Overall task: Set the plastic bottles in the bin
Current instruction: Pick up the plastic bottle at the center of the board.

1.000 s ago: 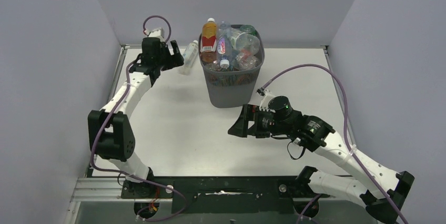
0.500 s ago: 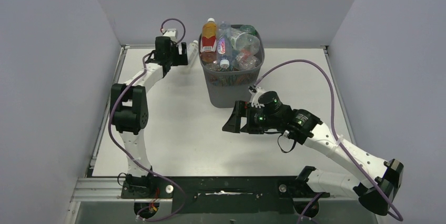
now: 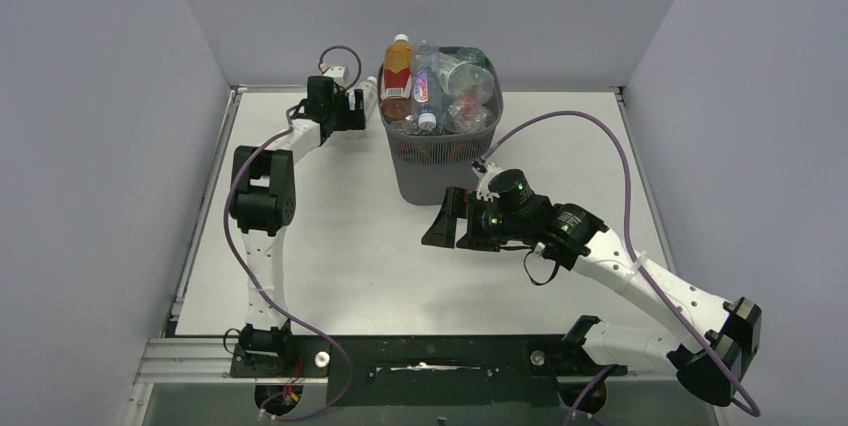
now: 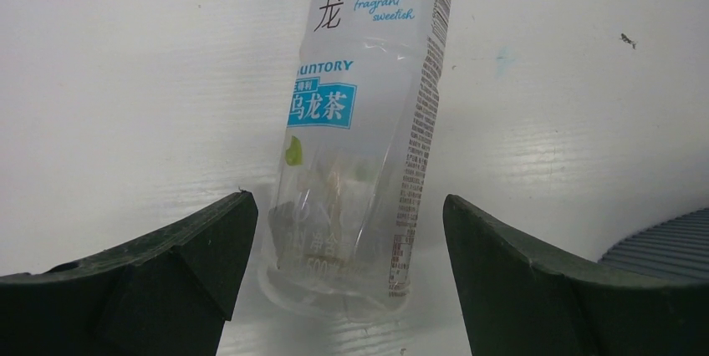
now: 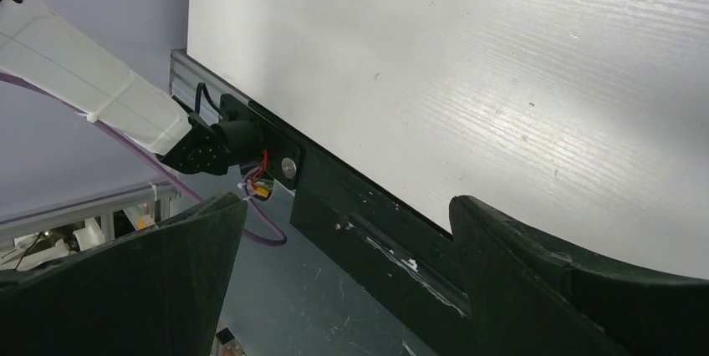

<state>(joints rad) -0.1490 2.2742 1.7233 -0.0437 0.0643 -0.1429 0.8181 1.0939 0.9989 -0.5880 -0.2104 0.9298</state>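
Left arm has swung its left gripper [image 4: 343, 231] down beside the bin [image 3: 440, 161], jaws apart around a clear tea bottle [image 4: 359, 139] (long axis pointing away between them), while the right gripper [image 5: 347, 239] hangs wide, empty, farther off.

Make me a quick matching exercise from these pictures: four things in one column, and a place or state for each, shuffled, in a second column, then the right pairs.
Things
1. orange bottle with red label
2. clear tea bottle
3. right gripper
4. mesh bin

Places or states
A. open and empty, held up in front of the bin
B. at the far middle of the table, packed with bottles
C. between the left gripper's fingers, outside the bin
D. standing up out of the bin's left side

Pairs: 1-D, 2-C, 3-A, 4-B
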